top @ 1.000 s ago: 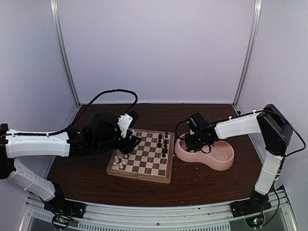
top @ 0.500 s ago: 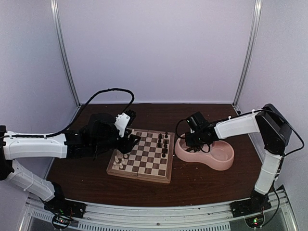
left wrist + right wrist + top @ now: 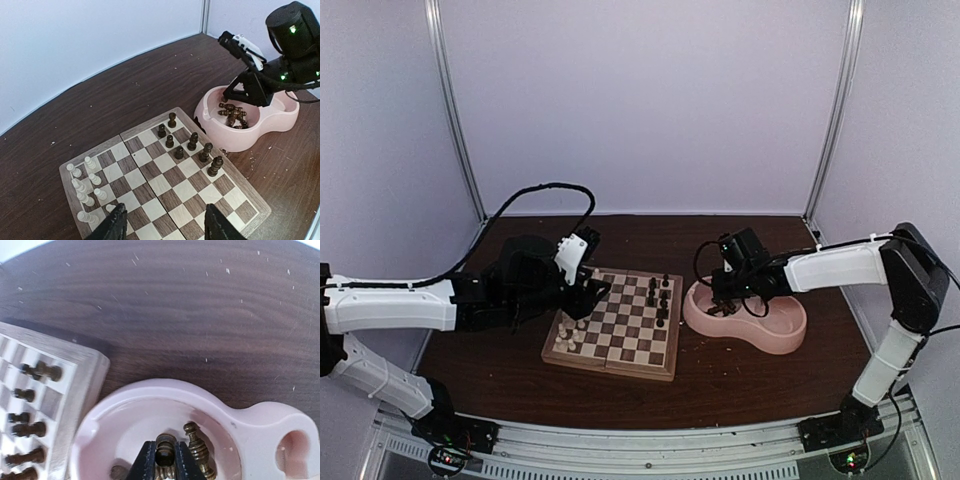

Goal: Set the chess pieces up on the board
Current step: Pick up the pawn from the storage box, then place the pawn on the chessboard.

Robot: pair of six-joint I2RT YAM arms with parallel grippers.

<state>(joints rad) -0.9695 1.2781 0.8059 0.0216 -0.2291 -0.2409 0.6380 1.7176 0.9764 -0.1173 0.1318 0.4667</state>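
- Your right claw [image 3: 163,460] is down inside the pink bowl [image 3: 125,395], which sits on the table [image 3: 200,305] just off the board's right edge.
- Its two fingers [image 3: 146,460] are nearly together and pinch a dark piece [image 3: 165,456] between their tips, touching it on both sides.
- You cannot tell whether that piece is lifted clear or rests on the other pieces under it.
- One more dark, knob-topped piece [image 3: 195,442] leans against the right side of the gripped one, and further loose dark pieces [image 3: 232,112] are heaped in the same half of the bowl.
- Your left claw [image 3: 165,225] hangs above the board [image 3: 165,180], over its left side.
- Its fingers [image 3: 117,222] stand well apart, with nothing between them and nothing touched.
- The cream pieces [image 3: 87,187] stand upright in two short rows along the board's left edge, just beside your left claw.
- Several dark pieces [image 3: 192,145] stand upright on the squares toward the board's right edge, the side nearest the bowl.
- The squares in the board's middle are bare.
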